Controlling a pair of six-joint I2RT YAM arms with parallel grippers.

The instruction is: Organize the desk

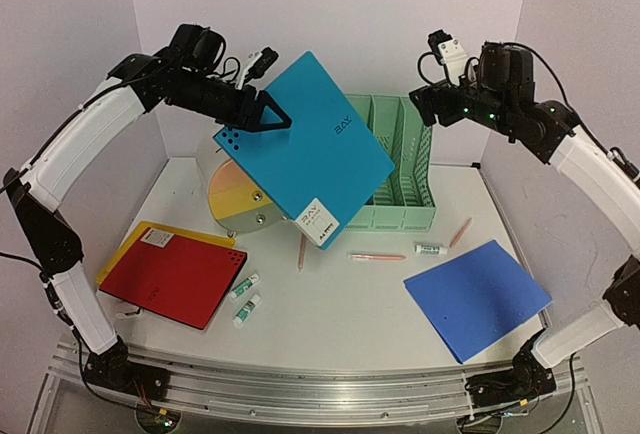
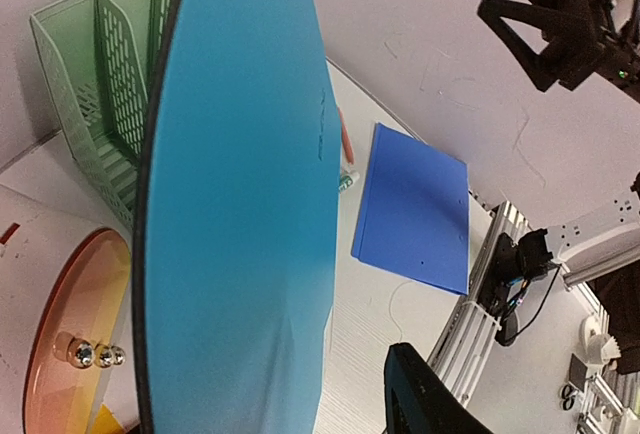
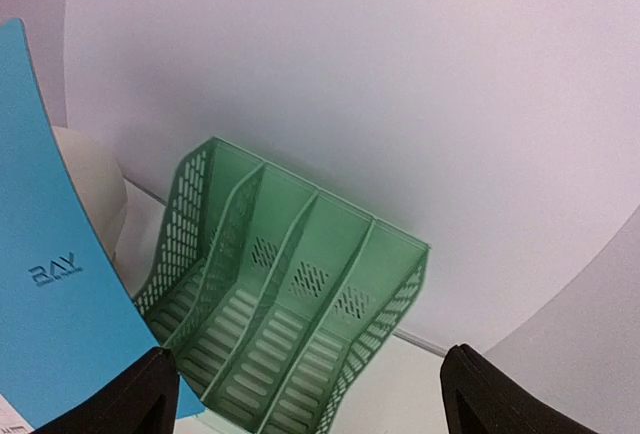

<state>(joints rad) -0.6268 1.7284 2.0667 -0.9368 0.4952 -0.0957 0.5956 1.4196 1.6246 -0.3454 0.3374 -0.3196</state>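
1 white desk fills the middle of your top view, lying flat between the lilac walls. Its long axis runs from 9 to 3 o'clock, and its silver rail edges the 6 o'clock side, where both arm bases sit.

On the desk at 12 o'clock stands the mint-green file rack, slots upward. The round drawer unit is just beside it toward 9 o'clock. At 8 o'clock a red folder lies on top of a yellow folder. A blue folder lies flat at 4 o'clock. 2 white glue sticks rest just beside the red folder, and a 3rd sits near the rack's front. 3 orange pens are scattered between the rack and the desk's middle.

Above the desk, your left gripper is clamped on the 10 o'clock edge of a teal folder. It holds the folder in the air, tilted, with the labelled corner pointing down toward 6 o'clock in front of the drawer unit and rack. From the left wrist, the folder's face bulges toward the camera.

Your right gripper hangs at 1 o'clock above the rack, fingers wide apart and touching nothing.
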